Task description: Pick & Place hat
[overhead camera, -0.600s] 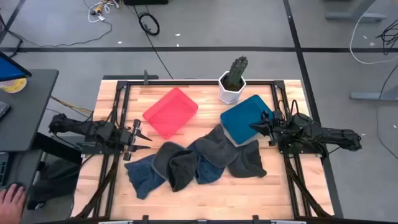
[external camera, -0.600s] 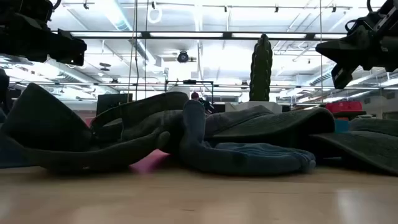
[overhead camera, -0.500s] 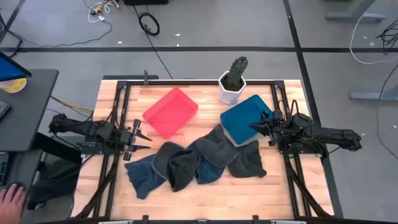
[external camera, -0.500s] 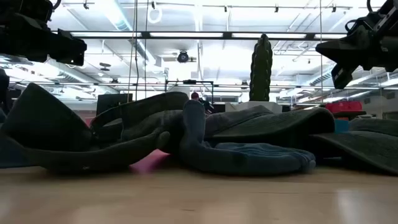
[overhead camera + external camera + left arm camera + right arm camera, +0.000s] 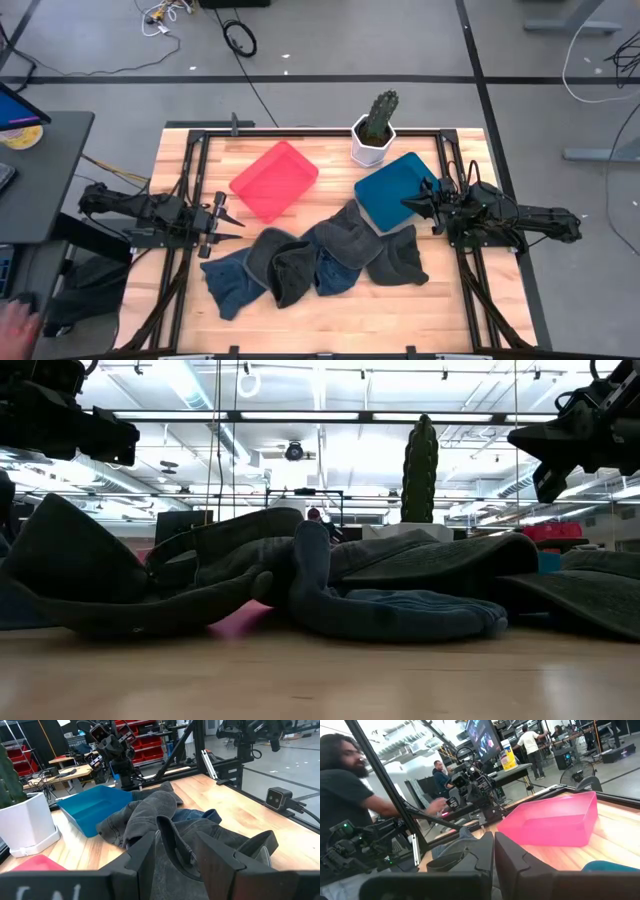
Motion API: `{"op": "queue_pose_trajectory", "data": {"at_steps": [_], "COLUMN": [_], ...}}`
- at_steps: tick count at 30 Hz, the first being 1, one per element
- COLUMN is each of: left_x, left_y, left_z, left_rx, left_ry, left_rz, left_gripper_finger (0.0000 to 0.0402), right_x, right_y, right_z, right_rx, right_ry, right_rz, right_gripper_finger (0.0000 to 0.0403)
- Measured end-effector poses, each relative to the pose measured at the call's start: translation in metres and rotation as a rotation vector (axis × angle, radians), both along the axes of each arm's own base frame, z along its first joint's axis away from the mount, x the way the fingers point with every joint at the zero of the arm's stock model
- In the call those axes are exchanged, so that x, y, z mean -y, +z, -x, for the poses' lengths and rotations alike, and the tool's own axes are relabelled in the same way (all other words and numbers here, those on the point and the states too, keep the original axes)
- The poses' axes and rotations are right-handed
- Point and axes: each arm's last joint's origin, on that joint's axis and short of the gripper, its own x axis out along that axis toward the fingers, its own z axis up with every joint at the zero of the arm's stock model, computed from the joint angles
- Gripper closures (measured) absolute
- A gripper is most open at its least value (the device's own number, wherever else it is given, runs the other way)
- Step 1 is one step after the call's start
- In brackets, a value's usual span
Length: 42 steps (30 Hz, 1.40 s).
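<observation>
Several dark grey and blue hats point(image 5: 320, 262) lie in an overlapping pile on the wooden table's near middle; the left wrist view shows them as crumpled grey and blue cloth point(image 5: 165, 827). My left gripper point(image 5: 232, 224) hovers at the table's left edge, level, pointing at the pile, open with nothing between its fingers. My right gripper point(image 5: 408, 203) hovers at the right, over the blue bin's near right corner, shut and holding nothing. Both stand above the table in the low view, left gripper point(image 5: 125, 440) and right gripper point(image 5: 520, 438).
A red bin point(image 5: 274, 180) stands at the far left of centre and a blue bin point(image 5: 395, 190) at the far right. A cactus in a white pot point(image 5: 374, 132) stands at the far edge. People show in the room beyond the table point(image 5: 350, 795).
</observation>
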Motion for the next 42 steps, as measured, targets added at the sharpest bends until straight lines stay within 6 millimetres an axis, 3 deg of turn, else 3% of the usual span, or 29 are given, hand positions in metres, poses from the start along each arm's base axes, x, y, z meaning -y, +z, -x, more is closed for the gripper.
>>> {"op": "queue_pose_trajectory", "data": {"at_steps": [28,31,36,42], "left_x": [0.0000,-0.0004,-0.0007,-0.0062], "left_y": [0.0000,0.0002,0.0001,0.0014], "left_z": [0.0000,-0.0001,-0.0002,-0.0006], "left_rx": [0.000,0.015,0.023,0.025], "left_ry": [0.001,0.001,0.009,0.202], "left_rz": [0.000,-0.076,-0.135,-0.136], "left_gripper_finger": [0.0259,0.0259,0.0259,0.0259], "right_x": [0.0000,0.0000,0.0025,0.0028], "right_y": [-0.0001,0.0000,-0.0001,0.0001], "right_z": [0.0000,0.0000,0.0002,0.0002], "right_rx": [0.000,0.000,-0.004,-0.016], "right_ry": [0.000,0.000,-0.083,-0.114], "right_rz": [0.000,0.002,0.066,0.253], "right_gripper_finger": [0.0383,0.0383,0.0383,0.0383]}}
